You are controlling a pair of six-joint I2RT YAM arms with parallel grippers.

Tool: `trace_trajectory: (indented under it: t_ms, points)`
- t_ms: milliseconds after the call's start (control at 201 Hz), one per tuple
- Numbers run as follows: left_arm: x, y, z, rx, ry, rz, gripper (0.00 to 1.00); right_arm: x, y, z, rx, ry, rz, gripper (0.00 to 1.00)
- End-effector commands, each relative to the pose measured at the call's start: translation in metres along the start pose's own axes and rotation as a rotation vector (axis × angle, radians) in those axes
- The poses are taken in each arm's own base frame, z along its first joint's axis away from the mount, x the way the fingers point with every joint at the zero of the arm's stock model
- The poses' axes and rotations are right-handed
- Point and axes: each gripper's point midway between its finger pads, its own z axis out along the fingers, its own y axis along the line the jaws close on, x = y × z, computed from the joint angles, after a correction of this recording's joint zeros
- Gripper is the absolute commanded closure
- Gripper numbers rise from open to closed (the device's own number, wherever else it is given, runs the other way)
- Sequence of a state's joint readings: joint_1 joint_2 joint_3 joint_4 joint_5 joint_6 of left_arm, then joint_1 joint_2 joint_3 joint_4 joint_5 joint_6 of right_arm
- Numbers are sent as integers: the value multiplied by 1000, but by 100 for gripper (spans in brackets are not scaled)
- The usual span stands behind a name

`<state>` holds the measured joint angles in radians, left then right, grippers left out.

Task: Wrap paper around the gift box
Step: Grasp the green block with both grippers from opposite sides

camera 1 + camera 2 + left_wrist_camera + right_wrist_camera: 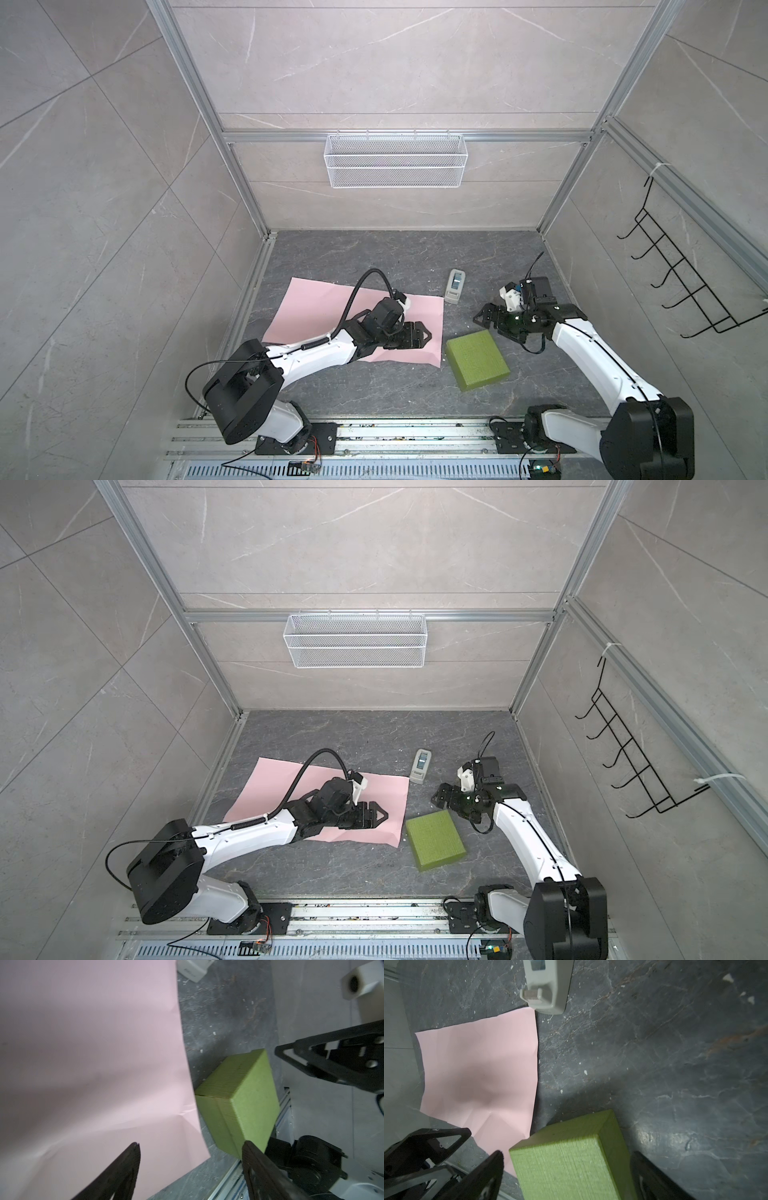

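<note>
One big sheet, the paper [316,307], lies flat, we reckon so the gift box [477,359] can go on it; the box sits just off its edge. We see the left gripper [428,333] over the paper and the right gripper [481,315] by the box, jaws spread, both empty.

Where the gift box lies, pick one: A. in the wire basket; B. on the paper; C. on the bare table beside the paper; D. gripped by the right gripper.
C: the gift box sits on the dark table, beside the paper and off its edge.
</note>
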<state>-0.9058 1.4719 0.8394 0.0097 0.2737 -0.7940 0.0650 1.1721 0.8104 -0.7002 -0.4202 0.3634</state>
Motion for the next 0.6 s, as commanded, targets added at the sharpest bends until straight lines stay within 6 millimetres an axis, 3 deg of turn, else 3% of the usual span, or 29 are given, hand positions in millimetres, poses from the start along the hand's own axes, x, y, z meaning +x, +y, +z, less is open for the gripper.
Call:
trace_trajectory:
  t_ms: [0,174,368,483,592]
  points:
    - [13,-36,12,120,96,69,21,23,-7,2,8,69,42,4]
    - [25,-53,38,194,236,27,21,34,-8,13,-22,100,94,6]
    - [32,-47,76,198,340,-9,24,41,-15,18,-18,84,109,8]
    - [17,-50,94,203,332,-2,25,41,-16,20,-22,66,117,8]
    - [-16,-39,107,209,258,-51,31,30,-14,23,-48,26,116,9]
